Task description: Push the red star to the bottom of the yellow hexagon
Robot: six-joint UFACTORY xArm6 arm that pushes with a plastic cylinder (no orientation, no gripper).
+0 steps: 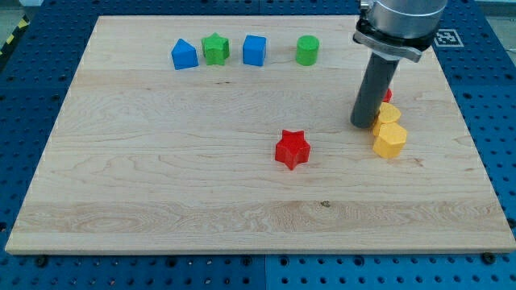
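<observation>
The red star (pixel 292 149) lies near the middle of the wooden board (pixel 161 177). The yellow hexagon (pixel 390 140) lies to its right, at about the same height in the view. A second yellow block (pixel 388 113) touches the hexagon's top edge. My tip (pixel 362 124) rests on the board just left of the two yellow blocks, right of and above the red star, with a gap to the star. A small red block (pixel 388 95) shows partly behind the rod, above the yellow blocks.
Along the view's top stand a blue block with a peaked top (pixel 184 55), a green star (pixel 214 48), a blue cube (pixel 254 50) and a green cylinder (pixel 306 50). The board's right edge runs close past the yellow blocks.
</observation>
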